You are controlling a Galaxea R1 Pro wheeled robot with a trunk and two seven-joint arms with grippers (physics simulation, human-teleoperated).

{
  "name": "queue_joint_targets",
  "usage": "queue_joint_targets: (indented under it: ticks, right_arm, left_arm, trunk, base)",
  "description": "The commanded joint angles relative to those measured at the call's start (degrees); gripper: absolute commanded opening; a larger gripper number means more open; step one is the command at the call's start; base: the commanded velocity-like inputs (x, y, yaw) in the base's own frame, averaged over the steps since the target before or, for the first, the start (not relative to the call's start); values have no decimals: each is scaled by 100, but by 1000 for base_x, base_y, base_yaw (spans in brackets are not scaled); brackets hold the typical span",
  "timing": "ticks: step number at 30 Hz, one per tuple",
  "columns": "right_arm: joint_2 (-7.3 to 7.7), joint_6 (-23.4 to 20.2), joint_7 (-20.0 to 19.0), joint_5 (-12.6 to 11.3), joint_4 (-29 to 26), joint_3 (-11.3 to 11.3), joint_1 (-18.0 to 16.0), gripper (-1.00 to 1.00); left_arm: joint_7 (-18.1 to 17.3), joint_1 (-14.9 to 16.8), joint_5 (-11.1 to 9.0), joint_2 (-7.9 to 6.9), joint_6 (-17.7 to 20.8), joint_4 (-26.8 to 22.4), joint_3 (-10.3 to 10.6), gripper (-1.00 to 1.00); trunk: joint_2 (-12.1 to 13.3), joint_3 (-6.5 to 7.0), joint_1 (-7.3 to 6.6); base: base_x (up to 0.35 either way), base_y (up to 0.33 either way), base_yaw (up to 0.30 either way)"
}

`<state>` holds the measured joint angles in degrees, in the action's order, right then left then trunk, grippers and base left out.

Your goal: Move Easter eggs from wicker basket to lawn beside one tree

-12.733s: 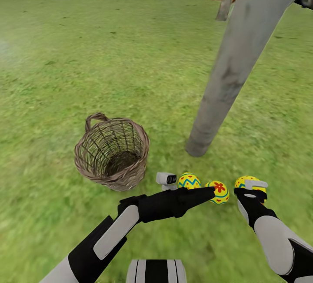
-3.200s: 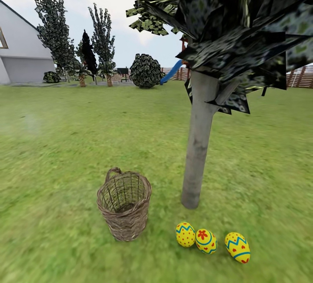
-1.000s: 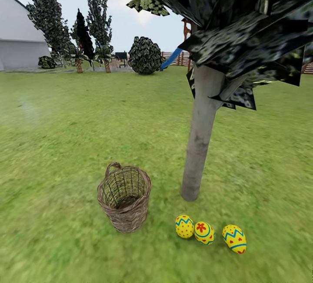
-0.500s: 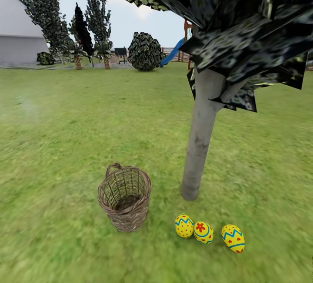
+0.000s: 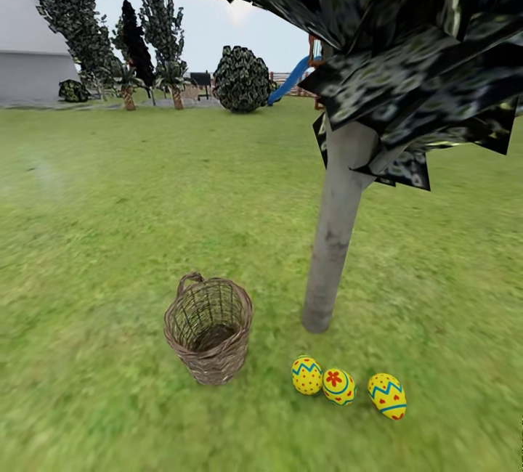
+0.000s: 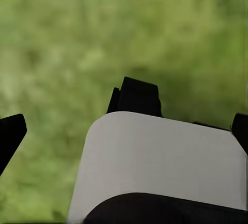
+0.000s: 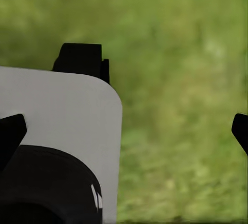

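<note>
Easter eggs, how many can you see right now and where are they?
3. All lie in a row on the lawn near the tree trunk's base: one nearest the wicker basket, one in the middle, one farthest. None shows inside the basket.

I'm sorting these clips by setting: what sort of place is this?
Most likely a home garden: a wide lawn, a tree with three Easter eggs at its foot beside a wicker basket, and a grey house beyond.
</note>
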<state>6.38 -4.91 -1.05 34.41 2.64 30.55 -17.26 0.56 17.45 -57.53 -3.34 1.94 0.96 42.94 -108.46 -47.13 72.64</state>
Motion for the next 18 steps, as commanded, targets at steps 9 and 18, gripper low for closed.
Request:
queue_joint_targets:
  ticks: [9,18]
  right_arm:
    - [-15,-30,417,60,39,42,-5,100]
    - [-23,-28,626,75,57,48,-5,100]
  left_arm:
    - [6,4,-48,0,20,1,48,100]
    - [-20,4,-48,-8,18,1,48,100]
  trunk:
    - [360,72,-199]
    - [521,59,-287]
  base:
    - [0,0,0]
    - [0,0,-3]
